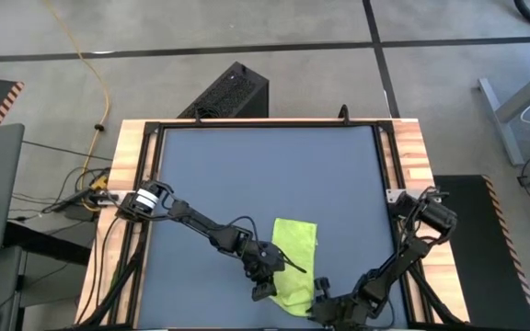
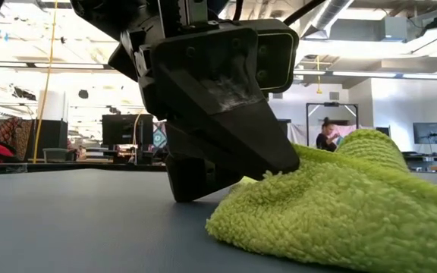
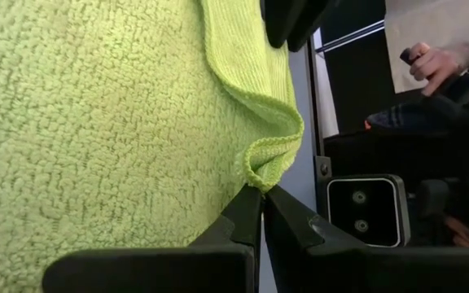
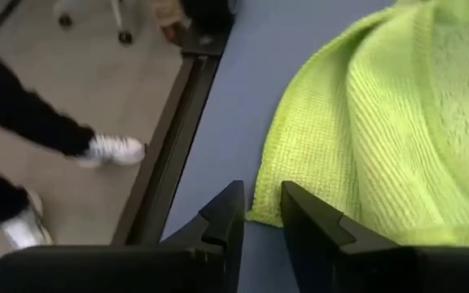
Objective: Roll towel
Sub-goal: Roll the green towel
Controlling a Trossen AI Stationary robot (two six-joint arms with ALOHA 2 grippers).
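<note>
One towel (image 1: 294, 262), two tools: left (image 1: 265, 282), right (image 1: 323, 308).

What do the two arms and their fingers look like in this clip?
Both arms are dark, jointed links with thin black cables along them. The left arm has a silver-white collar near its base; the right arm is all dark. The left gripper and right gripper have matte black, angular, wedge-shaped fingers.
</note>
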